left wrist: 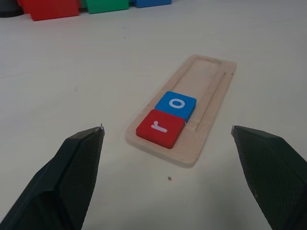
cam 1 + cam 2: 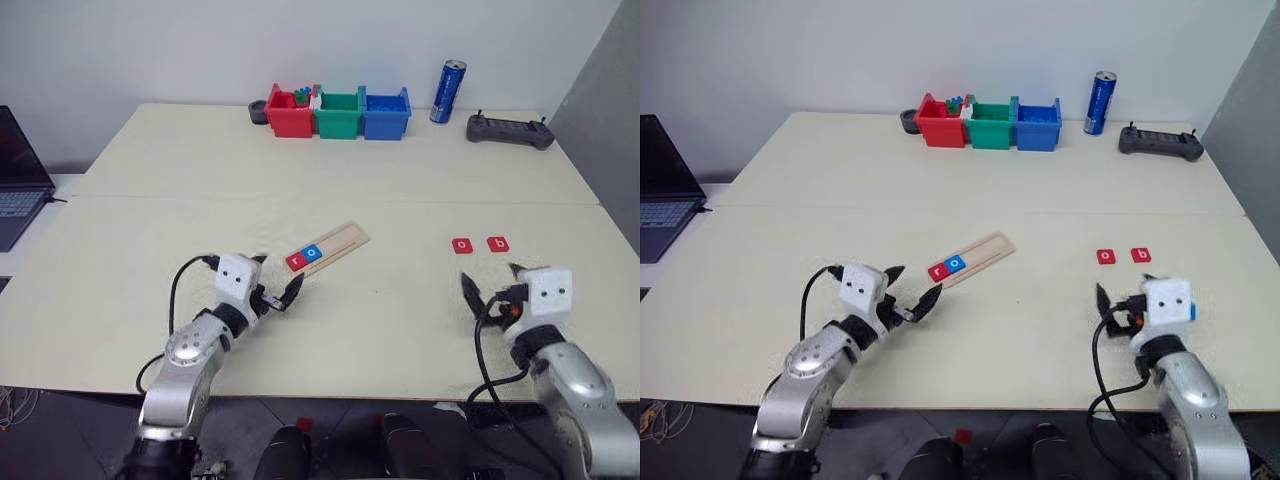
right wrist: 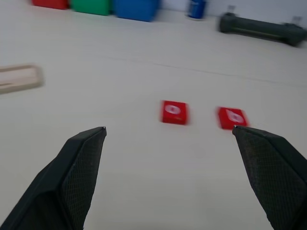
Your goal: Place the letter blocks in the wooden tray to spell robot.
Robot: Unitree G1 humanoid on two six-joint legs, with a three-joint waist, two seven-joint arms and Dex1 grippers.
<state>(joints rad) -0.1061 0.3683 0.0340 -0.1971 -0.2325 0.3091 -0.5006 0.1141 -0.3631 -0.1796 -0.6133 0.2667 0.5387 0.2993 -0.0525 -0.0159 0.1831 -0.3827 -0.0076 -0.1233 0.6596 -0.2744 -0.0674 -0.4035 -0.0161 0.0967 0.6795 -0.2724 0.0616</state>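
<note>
The wooden tray (image 2: 342,243) lies slanted at the table's middle. At its near end sit a red letter block "r" (image 1: 159,127) and a blue "o" (image 1: 176,105), side by side. My left gripper (image 2: 280,273) hovers open just short of that end, with nothing between its fingers. To the right on the bare table lie a red block "o" (image 2: 461,245) and a red block "b" (image 2: 497,244), slightly apart. My right gripper (image 2: 492,280) is open and empty a little nearer than these two, pointing at them.
Red (image 2: 290,113), green (image 2: 338,114) and blue (image 2: 385,113) plastic bins stand in a row at the table's back. A blue can (image 2: 447,91) and a black controller (image 2: 509,130) are to their right. A laptop (image 2: 18,180) sits off the left edge.
</note>
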